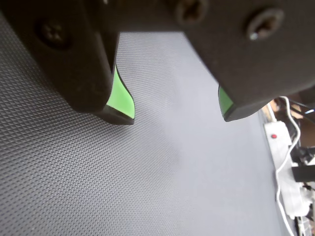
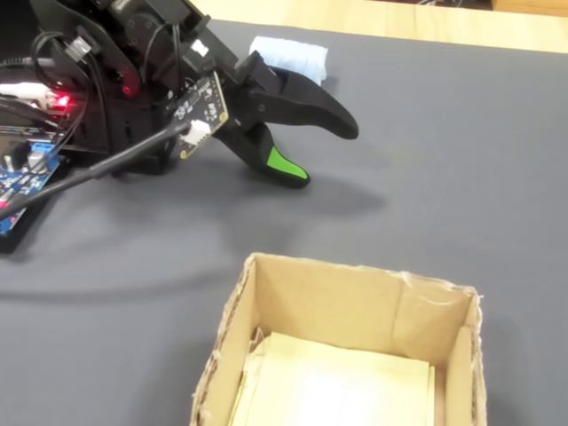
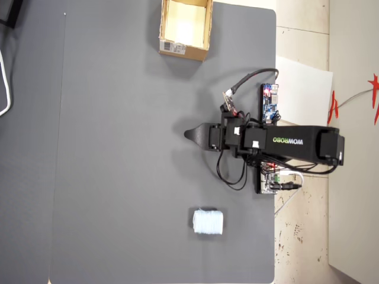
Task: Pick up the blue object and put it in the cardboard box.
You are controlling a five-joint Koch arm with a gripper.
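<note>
Overhead view: blue object [image 3: 208, 222] well apart from open-looking tool [image 3: 190, 135].

Overhead view: my arm [image 3: 290, 142] reaches left over the grey mat on the desk [image 3: 118, 148], fingers [image 3: 195, 135] tapering to one dark tip, empty. Cardboard box [image 3: 184, 48] sits at the top edge, label facing down-frame. Blue object [image 3: 208, 222] lies lower, well apart from both.

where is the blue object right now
In the overhead view the blue object lies on the grey mat near its bottom edge, below the arm, far from the cardboard box at the top.
</note>
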